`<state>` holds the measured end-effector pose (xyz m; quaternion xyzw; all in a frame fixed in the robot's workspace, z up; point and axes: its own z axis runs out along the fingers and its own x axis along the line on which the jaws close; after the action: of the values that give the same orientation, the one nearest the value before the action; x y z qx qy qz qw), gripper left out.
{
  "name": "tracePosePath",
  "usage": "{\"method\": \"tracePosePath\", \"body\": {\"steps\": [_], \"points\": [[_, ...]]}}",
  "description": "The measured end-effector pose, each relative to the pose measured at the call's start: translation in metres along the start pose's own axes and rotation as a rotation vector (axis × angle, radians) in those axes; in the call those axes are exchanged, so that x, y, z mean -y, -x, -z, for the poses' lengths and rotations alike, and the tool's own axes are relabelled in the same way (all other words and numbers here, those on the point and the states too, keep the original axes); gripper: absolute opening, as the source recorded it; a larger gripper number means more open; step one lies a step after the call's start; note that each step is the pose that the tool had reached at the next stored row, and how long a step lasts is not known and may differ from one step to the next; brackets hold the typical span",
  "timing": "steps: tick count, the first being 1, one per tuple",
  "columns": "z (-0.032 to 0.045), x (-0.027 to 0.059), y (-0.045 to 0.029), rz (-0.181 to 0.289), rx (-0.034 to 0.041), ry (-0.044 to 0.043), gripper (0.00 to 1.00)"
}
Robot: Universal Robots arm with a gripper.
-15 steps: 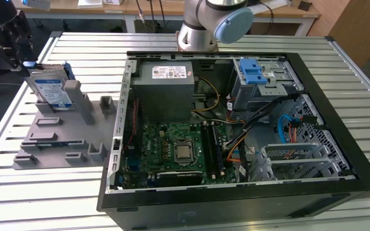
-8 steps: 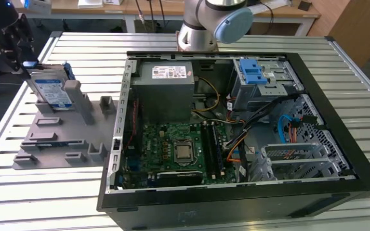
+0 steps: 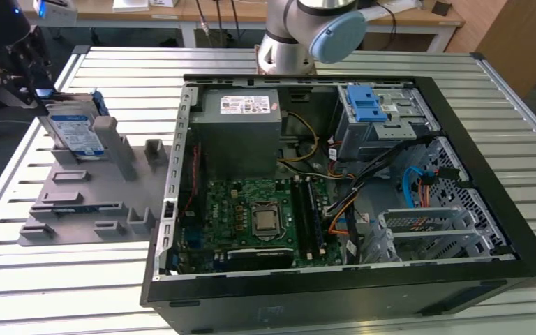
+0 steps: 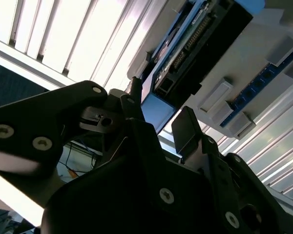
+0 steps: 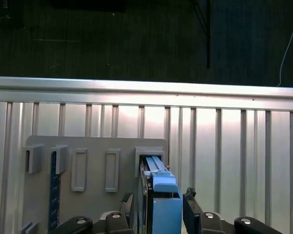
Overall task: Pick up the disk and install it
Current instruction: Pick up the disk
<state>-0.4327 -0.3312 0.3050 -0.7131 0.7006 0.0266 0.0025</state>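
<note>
Disk (image 3: 70, 131): upright on edge in a slot of stand (image 3: 82, 202), at stand's far end in exterior view. Gripper (image 5: 158, 204) sits astride disk's top edge, directly over stand; clamped or not, can't tell. PC case (image 3: 491, 181) lies open just beside stand, exterior view's right. Risks (est.): off-centre grip → disk tilts, binds in slot, drags stand w/ it; weak hold → slip.

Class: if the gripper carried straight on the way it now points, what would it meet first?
Probably the disk, standing on edge in the grey stand and straddled by the open gripper; depth is unclear.
</note>
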Motion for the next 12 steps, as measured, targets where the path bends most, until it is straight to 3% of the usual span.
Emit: {"method": "tracePosePath", "body": {"steps": [3, 8, 12], "points": [[-0.002, -0.0013, 0.0002, 0.0, 0.0015, 0.0001, 0.52], [-0.0055, -0.0019, 0.0002, 0.0, 0.0128, -0.0003, 0.52], [-0.0098, -0.002, 0.0, 0.0, 0.0147, -0.0003, 0.52]]}}
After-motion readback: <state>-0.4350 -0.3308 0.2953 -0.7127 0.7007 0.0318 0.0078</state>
